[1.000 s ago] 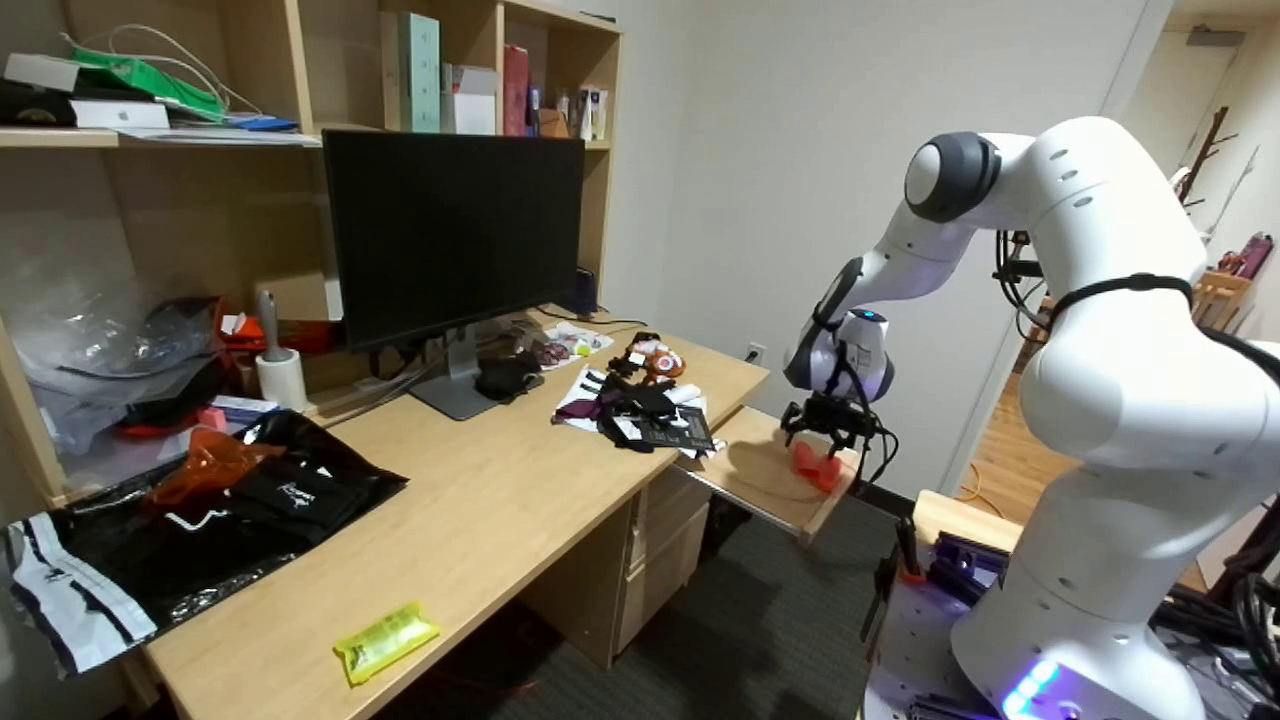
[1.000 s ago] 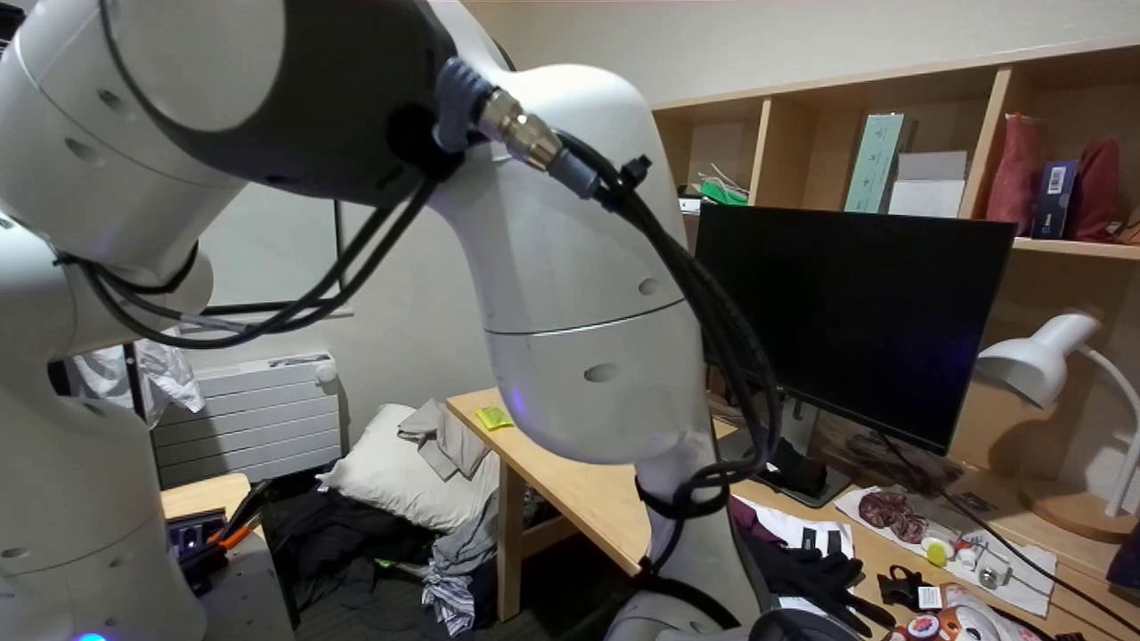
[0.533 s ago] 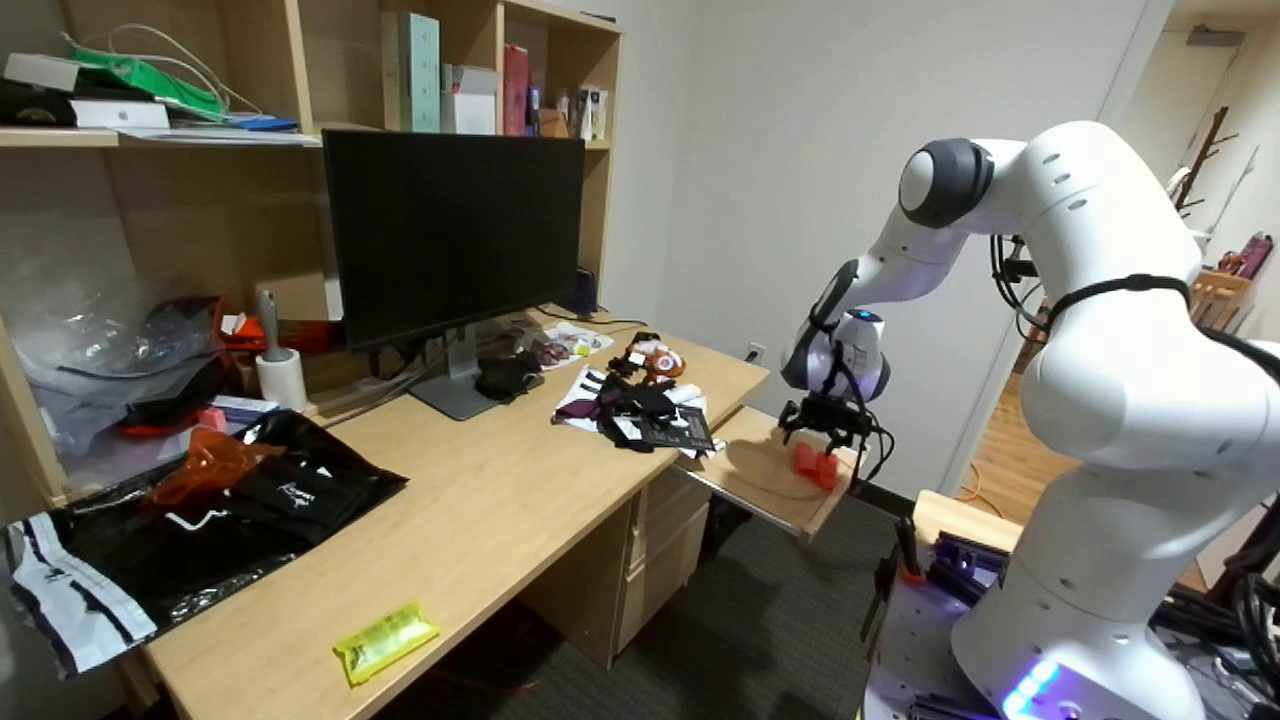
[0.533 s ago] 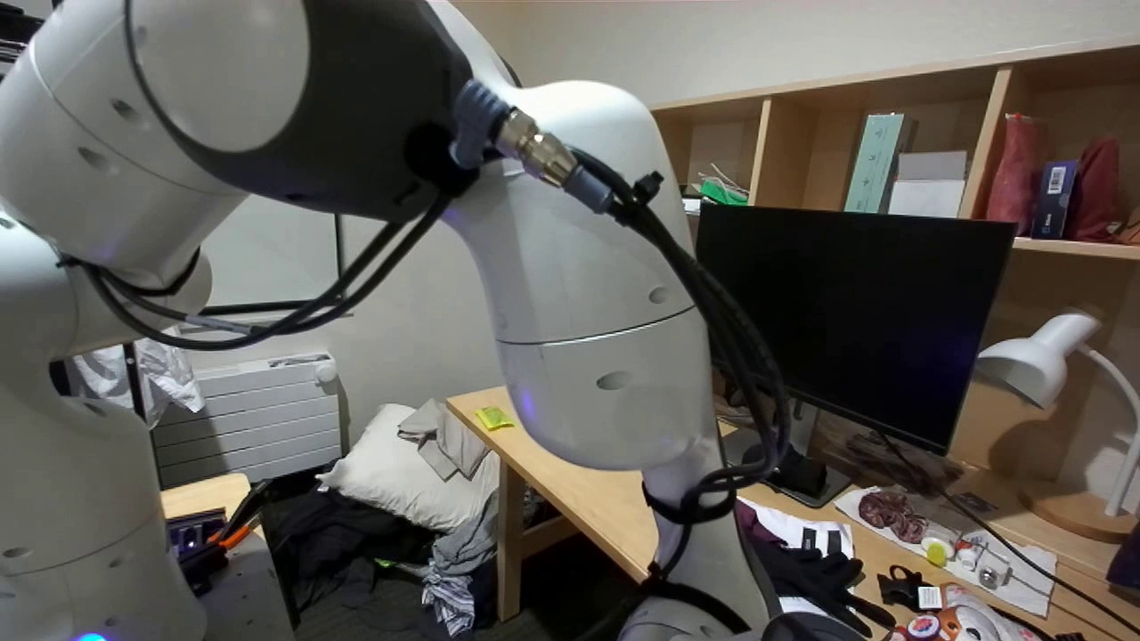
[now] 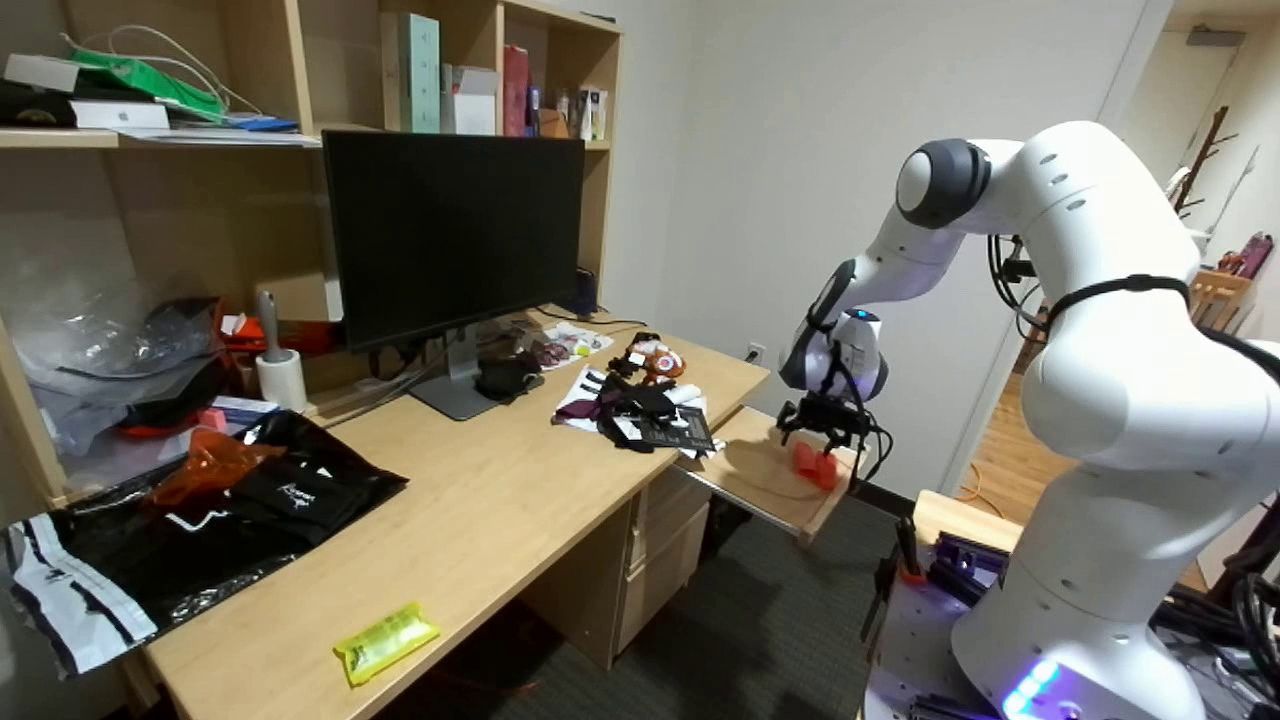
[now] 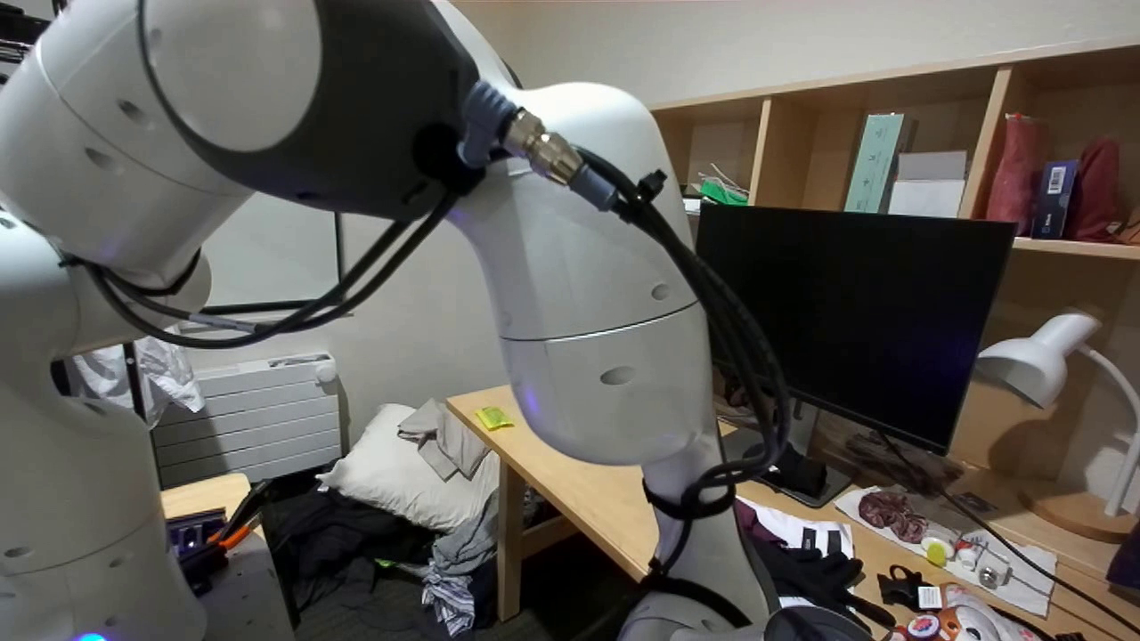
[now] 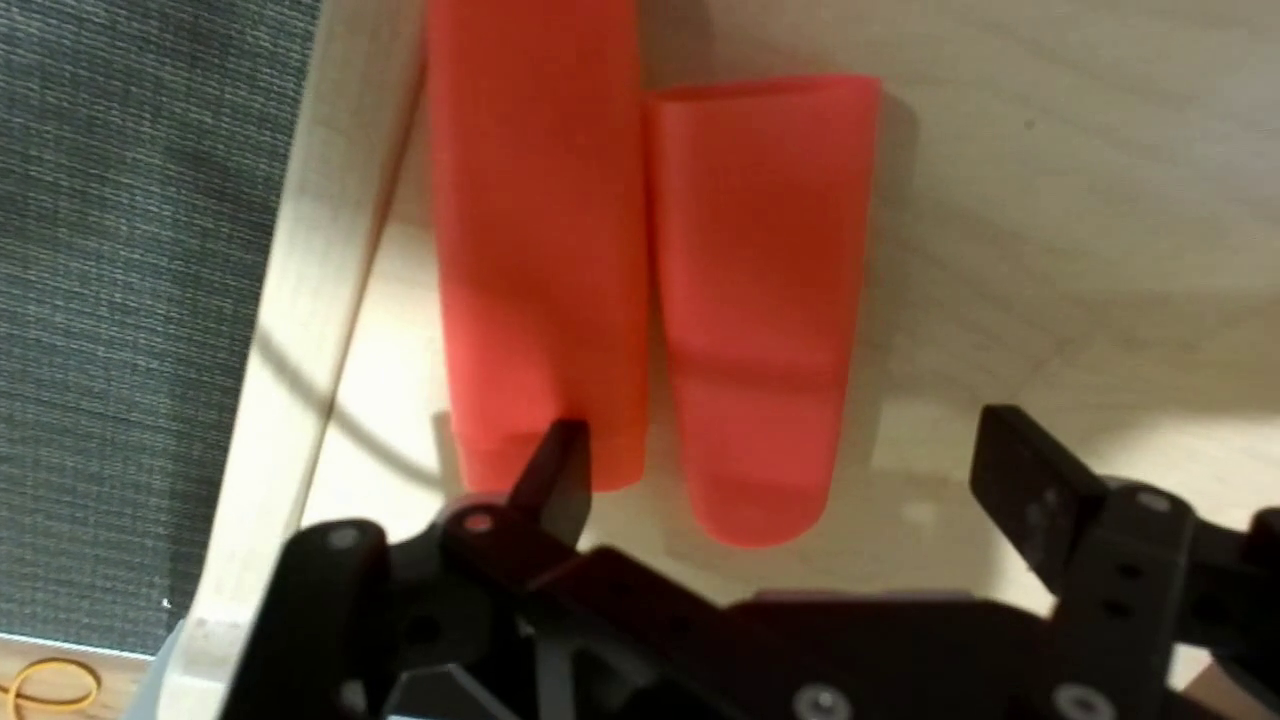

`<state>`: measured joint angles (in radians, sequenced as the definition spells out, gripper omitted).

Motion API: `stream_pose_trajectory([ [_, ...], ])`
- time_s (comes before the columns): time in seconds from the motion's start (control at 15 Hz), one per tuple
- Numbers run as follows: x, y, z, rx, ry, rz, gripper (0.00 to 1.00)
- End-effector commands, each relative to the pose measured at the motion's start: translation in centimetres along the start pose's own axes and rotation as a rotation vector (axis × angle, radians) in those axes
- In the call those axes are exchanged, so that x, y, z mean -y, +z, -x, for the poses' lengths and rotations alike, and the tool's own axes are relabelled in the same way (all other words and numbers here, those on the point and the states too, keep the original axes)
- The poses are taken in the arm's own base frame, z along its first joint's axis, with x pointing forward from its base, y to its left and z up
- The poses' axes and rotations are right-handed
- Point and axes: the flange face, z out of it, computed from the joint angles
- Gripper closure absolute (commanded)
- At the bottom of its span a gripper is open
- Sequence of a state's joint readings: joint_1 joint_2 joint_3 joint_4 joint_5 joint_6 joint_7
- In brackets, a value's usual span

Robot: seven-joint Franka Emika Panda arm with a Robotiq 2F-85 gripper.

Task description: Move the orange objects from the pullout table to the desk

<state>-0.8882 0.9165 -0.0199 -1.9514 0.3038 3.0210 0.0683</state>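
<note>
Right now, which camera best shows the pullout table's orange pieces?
The wrist view: orange pieces look largest, one cropped. An exterior view shows them small, below the gripper; an exterior view dominated by the arm shows none.

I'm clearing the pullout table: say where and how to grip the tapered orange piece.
Grip the tapered orange piece by its sides near its rounded end, probably from above: in the wrist view it slims there, leaving a gap beside the other orange piece. Perhaps shift first: one finger of the open gripper overlaps that neighbour.
</note>
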Motion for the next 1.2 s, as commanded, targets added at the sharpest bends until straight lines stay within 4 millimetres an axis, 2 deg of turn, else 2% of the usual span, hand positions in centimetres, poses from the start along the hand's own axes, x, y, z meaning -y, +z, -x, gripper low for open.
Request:
stream_pose_trajectory([
  [0.0,1.6,0.8,0.6,0.034,0.004,-0.052,0.00],
  [0.2,2.4,1.3,1.2,0.055,0.001,-0.049,0.00],
  [0.67,2.2,3.7,2.1,0.119,-0.029,0.013,0.00],
  [0.8,2.5,4.2,1.7,0.134,-0.039,0.054,0.00],
  [1.0,3.3,4.0,0.8,0.151,-0.031,0.077,0.00],
  [1.07,3.5,4.0,0.6,0.152,-0.031,0.082,0.11],
  [1.13,3.7,3.9,0.4,0.151,-0.033,0.090,0.01],
])
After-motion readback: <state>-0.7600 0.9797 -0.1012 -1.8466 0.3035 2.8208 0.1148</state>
